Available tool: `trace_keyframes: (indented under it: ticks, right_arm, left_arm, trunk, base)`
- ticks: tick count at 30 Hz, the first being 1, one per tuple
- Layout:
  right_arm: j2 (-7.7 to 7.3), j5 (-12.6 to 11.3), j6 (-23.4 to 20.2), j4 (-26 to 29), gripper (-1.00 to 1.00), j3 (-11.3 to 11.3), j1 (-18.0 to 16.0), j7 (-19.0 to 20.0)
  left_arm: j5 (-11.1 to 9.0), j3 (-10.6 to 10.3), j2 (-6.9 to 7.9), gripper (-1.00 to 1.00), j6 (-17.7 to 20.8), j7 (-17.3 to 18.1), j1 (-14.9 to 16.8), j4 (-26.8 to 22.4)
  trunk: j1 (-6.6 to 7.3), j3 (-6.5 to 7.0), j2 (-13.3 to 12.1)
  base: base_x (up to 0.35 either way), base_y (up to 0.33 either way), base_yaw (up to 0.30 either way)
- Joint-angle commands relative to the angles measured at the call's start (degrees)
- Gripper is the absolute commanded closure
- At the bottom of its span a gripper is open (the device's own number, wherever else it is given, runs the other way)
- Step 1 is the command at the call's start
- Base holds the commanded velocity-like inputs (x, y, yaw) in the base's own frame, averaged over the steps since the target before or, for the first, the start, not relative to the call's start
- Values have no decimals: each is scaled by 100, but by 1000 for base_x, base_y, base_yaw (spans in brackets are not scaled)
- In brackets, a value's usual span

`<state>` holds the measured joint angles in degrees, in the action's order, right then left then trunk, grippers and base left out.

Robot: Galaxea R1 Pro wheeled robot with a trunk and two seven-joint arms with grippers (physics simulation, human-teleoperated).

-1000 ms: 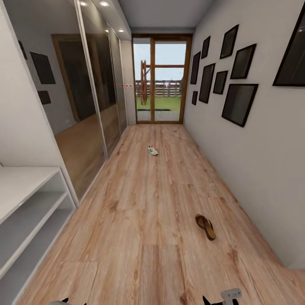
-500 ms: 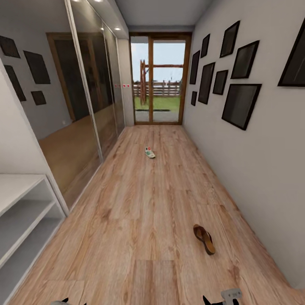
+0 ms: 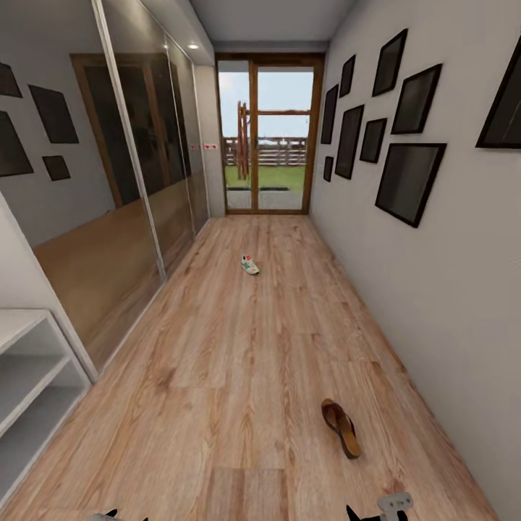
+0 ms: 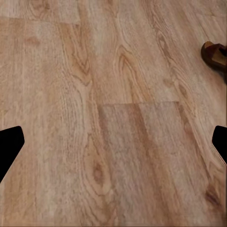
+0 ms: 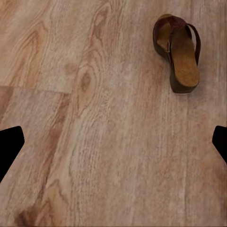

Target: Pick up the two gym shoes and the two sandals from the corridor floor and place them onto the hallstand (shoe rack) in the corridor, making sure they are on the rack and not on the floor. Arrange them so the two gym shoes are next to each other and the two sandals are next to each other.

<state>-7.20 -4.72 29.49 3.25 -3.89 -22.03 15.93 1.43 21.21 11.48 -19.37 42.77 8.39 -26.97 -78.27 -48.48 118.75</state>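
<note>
Between our two left fingertips, spread wide apart with nothing in them, the left gripper (image 4: 113,144) hangs over bare corridor floor (image 4: 118,94); one black fingertip (image 4: 9,144) sits at each side edge of the left wrist view, and a brown sandal (image 4: 215,54) pokes in at the right rim of that picture. Our right gripper (image 5: 113,144) is likewise spread open and empty above the planks, its fingertips (image 5: 9,146) at the two edges of the right wrist view, and the same sandal (image 5: 178,54) lies whole on the floor ahead of them, sole down, reddish-brown footbed up, clear of the fingers.

From the head camera we see the sandal (image 3: 341,427) lying at about one o'clock from us, near, lengthwise along the corridor and closer to the wall with the dark picture frames (image 3: 409,181) than to the other side. One gym shoe (image 3: 250,265), white with green and a red spot, sits on the floor at twelve o'clock, well apart from the sandal and far down toward the glass door (image 3: 266,137). At nine o'clock the pale hallstand (image 3: 32,376) shows its open shelf levels, with no shoe on the part we can see. Mirrored sliding panels (image 3: 137,181) run along the ten o'clock side.
</note>
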Motion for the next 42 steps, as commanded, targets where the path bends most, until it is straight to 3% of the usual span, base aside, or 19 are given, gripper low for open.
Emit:
trace_keyframes:
  ticks: [1, 13, 42]
  right_arm:
    - [-2, -52, 13, -3, -100, -37, -3, 24]
    - [-17, -55, 13, 1, -100, -33, -3, 24]
    - [4, -55, 13, 16, -100, -33, -3, 24]
  left_arm:
    - [16, 33, -3, -100, -15, 38, 5, 2]
    - [15, 34, -5, -100, -15, 38, 5, 4]
    - [15, 41, 2, -100, -15, 38, 5, 6]
  trunk:
    - [-1, -5, 2]
    - [-1, -5, 2]
    - [-1, -5, 2]
  base:
    - [136, -243, 0]
    - [40, -266, 147]
    - [0, -273, 6]
